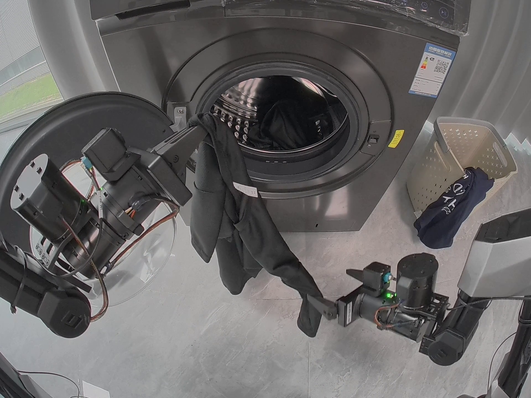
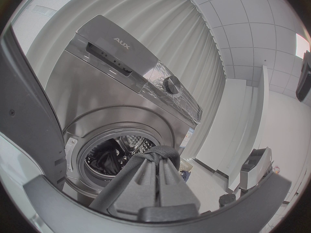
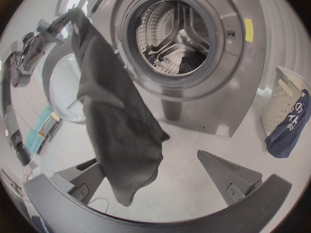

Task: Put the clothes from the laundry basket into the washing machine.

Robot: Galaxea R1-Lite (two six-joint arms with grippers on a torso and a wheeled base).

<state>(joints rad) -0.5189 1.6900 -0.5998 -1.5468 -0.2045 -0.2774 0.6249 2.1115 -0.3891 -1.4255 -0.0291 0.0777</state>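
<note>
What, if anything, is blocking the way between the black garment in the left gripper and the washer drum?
Nothing visible does. The door stands swung open on the left, and the left gripper holds the garment right beside the drum mouth. Dark clothes already lie inside, leaving room. The garment's tail hangs below the rim.

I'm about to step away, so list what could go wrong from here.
The left gripper pinches the dark garment at one end only; most hangs below the drum opening, so its tail may end up outside the washing machine. The open right gripper sits at the garment's lower end and could snag it. The navy garment hangs over the rim of the laundry basket and might slip onto the floor.
</note>
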